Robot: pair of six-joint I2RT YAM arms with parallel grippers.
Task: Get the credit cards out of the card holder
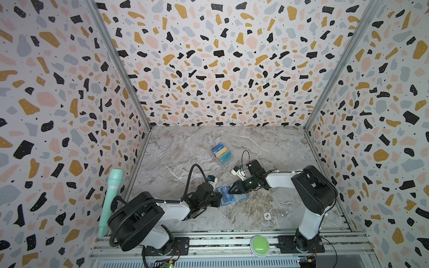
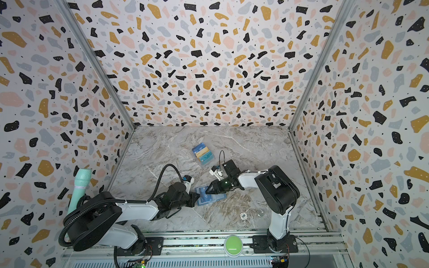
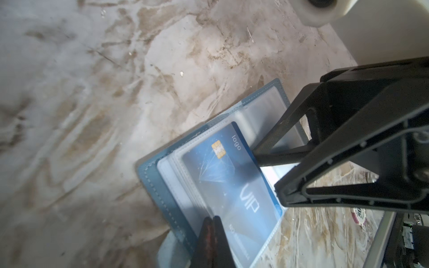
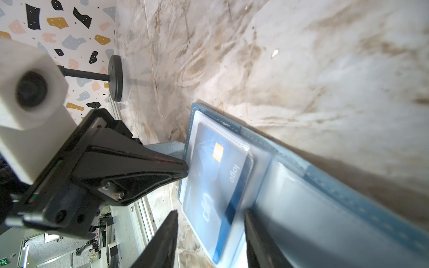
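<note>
Holder (image 1: 239, 198): open on counter (image 1: 185, 143), near the front, between both arms.
Card (image 3: 232, 185): dark blue, in the top clear sleeve; the long edge by the spine looks bare.
Left tool (image 3: 211, 220): pressed together at holder's outer edge; whether it pinches a sleeve, cannot tell.
Right tool (image 4: 211, 211): spread, fingers either side of card's end.
Handling: probably light, stiff, slick; sleeve soft, clingy. Take the bare edge.

Card holder (image 1: 239, 198) between left gripper (image 1: 220, 199) and right gripper (image 1: 230, 191), stand (image 1: 221, 155) behind.
</note>
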